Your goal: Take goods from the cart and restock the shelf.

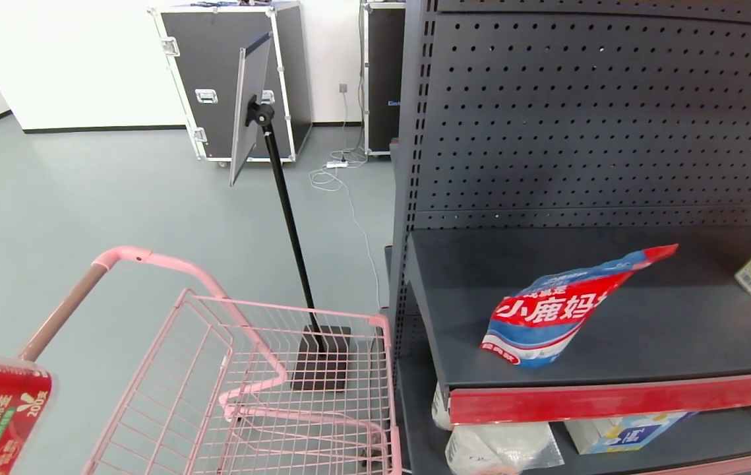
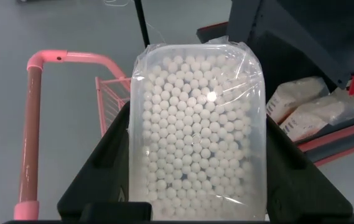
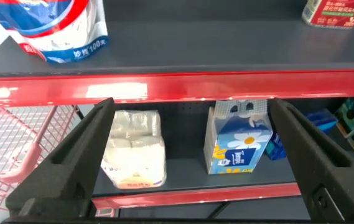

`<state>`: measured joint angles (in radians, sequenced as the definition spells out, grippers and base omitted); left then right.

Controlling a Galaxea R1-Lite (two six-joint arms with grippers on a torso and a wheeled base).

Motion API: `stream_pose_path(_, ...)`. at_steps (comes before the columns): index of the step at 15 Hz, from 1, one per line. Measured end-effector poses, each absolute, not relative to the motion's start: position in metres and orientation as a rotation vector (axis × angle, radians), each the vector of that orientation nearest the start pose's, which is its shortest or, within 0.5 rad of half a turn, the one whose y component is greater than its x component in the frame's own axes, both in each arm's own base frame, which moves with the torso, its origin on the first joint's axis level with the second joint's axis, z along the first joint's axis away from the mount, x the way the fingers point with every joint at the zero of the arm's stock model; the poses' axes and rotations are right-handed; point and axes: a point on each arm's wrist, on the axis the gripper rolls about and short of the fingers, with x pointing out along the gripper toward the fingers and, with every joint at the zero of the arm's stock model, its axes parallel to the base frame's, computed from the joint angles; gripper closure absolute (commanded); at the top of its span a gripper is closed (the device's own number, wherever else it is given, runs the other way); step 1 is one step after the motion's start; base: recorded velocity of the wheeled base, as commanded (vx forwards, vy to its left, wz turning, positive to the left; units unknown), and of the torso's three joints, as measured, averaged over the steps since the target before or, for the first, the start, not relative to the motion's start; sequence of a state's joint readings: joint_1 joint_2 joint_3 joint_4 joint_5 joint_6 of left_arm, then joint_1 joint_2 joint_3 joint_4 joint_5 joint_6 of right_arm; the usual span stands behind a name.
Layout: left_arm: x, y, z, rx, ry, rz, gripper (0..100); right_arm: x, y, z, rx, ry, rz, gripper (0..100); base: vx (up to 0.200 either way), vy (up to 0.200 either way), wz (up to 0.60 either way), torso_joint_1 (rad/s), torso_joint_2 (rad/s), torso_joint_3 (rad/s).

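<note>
Gripping the cotton swab pack tight in my left gripper beside the cart handle, right gripper wide open and empty at the shelf, I'd worry that slick wrap slips out or snags the shelf's red lip lol.

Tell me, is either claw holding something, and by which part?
Left gripper holds the swab pack by its sides; right gripper holds nothing.

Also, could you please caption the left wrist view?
Left tool gripping a clear pack of cotton swabs near the pink cart.
</note>
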<state>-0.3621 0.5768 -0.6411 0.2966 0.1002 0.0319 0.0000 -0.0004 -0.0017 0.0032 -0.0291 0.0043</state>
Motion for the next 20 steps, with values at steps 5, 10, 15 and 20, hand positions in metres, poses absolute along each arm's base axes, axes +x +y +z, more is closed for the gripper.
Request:
stream_pose_path(5, 0.0174, -0.0042, 0.2266, 0.086, 0.223, -0.266, 100, -0.0230, -0.0007, 0.0756, 0.003, 0.001, -0.029, 0, 0.000, -0.200, 0.00, 0.009, 0.00, 0.000)
stream_pose_path(10, 0.0167, -0.0040, 0.2267, 0.086, 0.219, -0.267, 100, -0.0230, -0.0007, 0.0756, 0.003, 0.001, -0.029, 0, 0.000, -0.200, 0.00, -0.001, 0.00, -0.001)
stream_pose_path(15, 0.0165, -0.0039, 0.2267, 0.086, 0.218, -0.267, 100, -0.0230, -0.0006, 0.0757, 0.002, 0.001, -0.029, 0, 0.000, -0.200, 0.00, 0.000, 0.00, 0.001)
stream_pose_path(20, 0.0165, -0.0039, 0.2268, 0.086, 0.218, -0.268, 100, -0.0230, -0.0006, 0.0757, 0.002, 0.001, -0.029, 0, 0.000, -0.200, 0.00, 0.003, 0.00, 0.004)
